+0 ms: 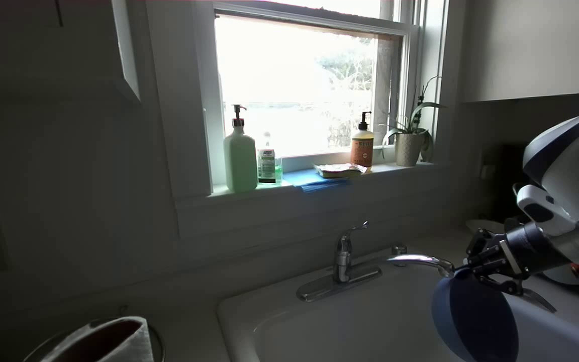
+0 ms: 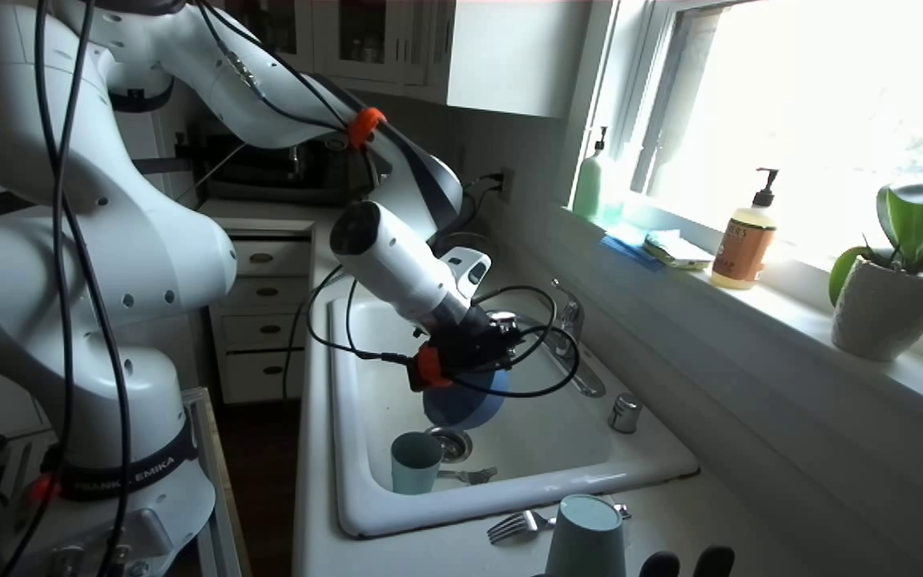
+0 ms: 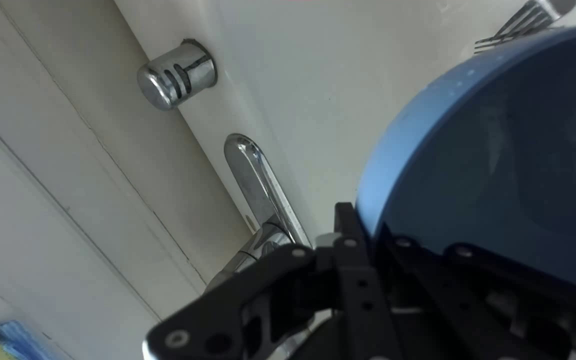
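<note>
A blue bowl [image 1: 485, 322] hangs tilted over the white sink, its rim pinched by my gripper [image 1: 463, 265]. In the wrist view the rim of the bowl [image 3: 393, 160] runs between the two fingertips of the gripper [image 3: 370, 227], and its dark hollow fills the right side. Cables and the wrist hide part of the bowl [image 2: 461, 407] in an exterior view. The faucet's spout [image 1: 420, 259] lies right beside the fingertips in that picture; whether they touch I cannot tell. Inside the sink are a pale green cup [image 2: 416, 465] and a fork [image 2: 473, 475].
The sink [image 2: 349, 481] has a faucet [image 1: 342, 259] and a chrome cap [image 2: 626, 413] along its window side. An upturned cup [image 2: 587, 537] and a fork [image 2: 519, 525] rest on the counter. Soap bottles [image 1: 240, 158] and a potted plant [image 1: 407, 148] line the sill.
</note>
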Action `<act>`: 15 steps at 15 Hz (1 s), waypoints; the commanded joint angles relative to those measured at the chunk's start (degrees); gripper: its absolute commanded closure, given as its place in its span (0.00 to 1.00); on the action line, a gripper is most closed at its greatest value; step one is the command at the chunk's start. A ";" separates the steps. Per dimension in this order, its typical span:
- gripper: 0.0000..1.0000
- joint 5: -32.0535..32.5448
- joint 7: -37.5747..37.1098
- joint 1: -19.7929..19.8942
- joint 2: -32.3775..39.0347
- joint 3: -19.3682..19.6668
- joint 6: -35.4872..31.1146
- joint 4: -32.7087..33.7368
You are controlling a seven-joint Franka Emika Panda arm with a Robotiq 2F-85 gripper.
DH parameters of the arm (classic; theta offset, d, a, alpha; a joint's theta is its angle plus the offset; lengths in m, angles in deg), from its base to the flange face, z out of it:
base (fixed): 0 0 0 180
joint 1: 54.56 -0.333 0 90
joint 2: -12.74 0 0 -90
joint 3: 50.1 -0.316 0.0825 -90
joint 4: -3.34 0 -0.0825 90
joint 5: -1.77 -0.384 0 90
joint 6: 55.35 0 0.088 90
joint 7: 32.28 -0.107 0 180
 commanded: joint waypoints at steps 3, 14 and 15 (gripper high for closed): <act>0.99 1.49 -0.87 -0.36 0.12 0.18 0.09 0.00; 0.99 8.06 0.81 -0.29 0.60 2.19 1.07 0.00; 0.99 7.79 1.16 -0.30 0.61 2.20 1.27 0.00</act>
